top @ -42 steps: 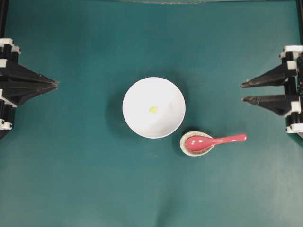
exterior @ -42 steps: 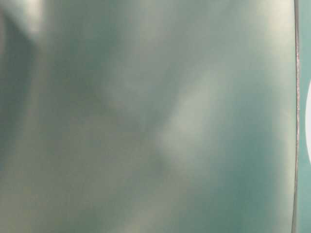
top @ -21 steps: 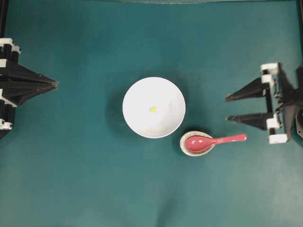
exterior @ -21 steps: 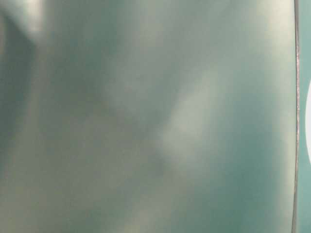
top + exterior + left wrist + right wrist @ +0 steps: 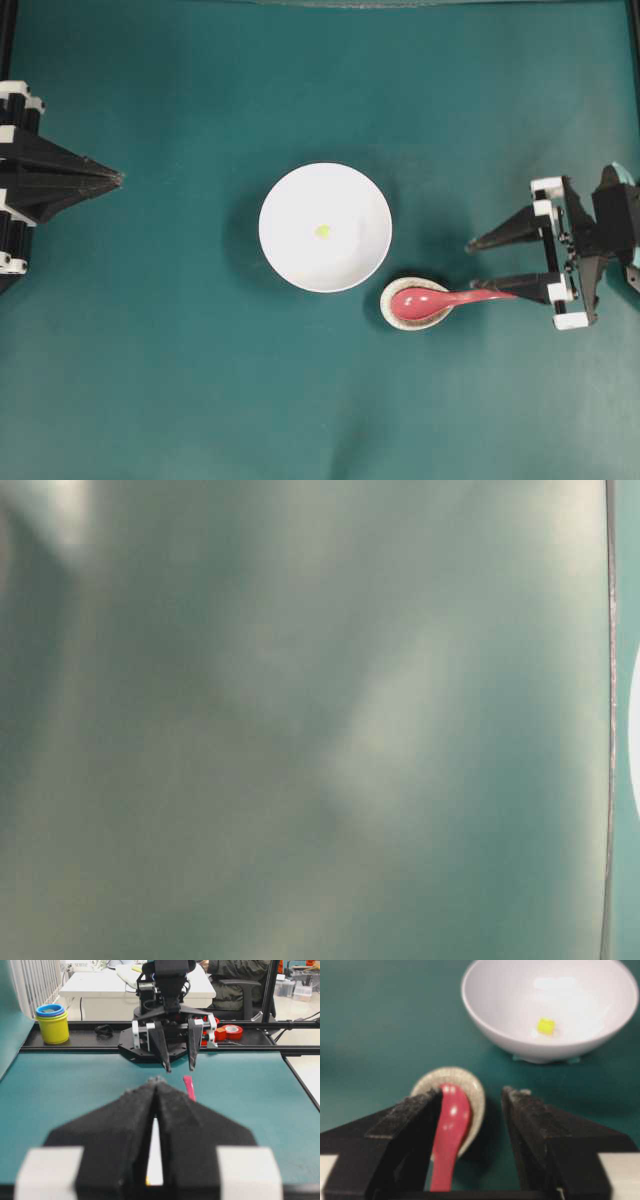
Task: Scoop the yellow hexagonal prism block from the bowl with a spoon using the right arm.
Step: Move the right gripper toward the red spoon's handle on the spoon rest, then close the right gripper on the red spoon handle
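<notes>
Overhead view: the red-pink spoon point(image 5: 440, 299) lies with its scoop cradled in a small speckled dish point(image 5: 392, 308) just beside the white bowl point(image 5: 285, 255), handle pointing away from the bowl toward the right hand point(image 5: 472, 265). That hand stands wide and empty, one fingertip over the handle's far end, the other off to the side. The yellow hexagonal prism block point(image 5: 322, 231) sits at the bowl's middle. The left hand point(image 5: 118, 178), well apart from the bowl on the green bench point(image 5: 150, 380), has its fingers pressed together, holding nothing.

Table-level view: a blur of green, nothing to read.

Left wrist view: beyond the bowl, only the spoon's handle tip point(image 5: 189, 1087) shows, below the right hand's spread fingers point(image 5: 161, 1047).

Right wrist view: the spoon point(image 5: 449, 1130) runs along the inside of one finger point(image 5: 412, 1120), off-centre in the gap. Glossy, rigid and likely slippery and breakable, it looks best pinched across the straight handle, with the hand shifted to centre it.
</notes>
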Controlling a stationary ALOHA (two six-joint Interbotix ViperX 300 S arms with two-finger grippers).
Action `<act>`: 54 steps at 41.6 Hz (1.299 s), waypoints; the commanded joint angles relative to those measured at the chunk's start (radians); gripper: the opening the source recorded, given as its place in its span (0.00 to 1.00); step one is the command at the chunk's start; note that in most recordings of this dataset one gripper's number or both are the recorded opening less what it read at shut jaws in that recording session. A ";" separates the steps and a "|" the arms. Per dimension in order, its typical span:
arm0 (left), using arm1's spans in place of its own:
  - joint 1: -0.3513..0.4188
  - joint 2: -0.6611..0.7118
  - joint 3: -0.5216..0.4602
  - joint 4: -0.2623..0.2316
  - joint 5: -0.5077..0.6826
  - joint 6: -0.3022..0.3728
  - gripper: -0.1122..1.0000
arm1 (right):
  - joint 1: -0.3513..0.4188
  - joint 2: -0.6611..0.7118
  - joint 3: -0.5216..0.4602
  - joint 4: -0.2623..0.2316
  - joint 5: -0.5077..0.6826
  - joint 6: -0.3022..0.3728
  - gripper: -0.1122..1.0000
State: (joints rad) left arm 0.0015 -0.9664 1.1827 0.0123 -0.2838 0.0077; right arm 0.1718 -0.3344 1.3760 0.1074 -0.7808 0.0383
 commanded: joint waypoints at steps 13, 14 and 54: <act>0.000 0.011 -0.020 0.003 -0.005 0.002 0.10 | 0.074 0.268 0.012 0.005 -0.268 0.063 0.61; 0.000 0.011 -0.020 0.003 -0.005 0.002 0.10 | 0.077 0.287 0.012 0.005 -0.284 0.064 0.61; 0.000 0.012 -0.020 0.003 -0.002 0.002 0.10 | 0.103 0.457 0.003 0.006 -0.397 0.089 0.61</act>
State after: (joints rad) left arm 0.0015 -0.9633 1.1842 0.0123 -0.2823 0.0077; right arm 0.2730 0.1335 1.3852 0.1104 -1.1689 0.1258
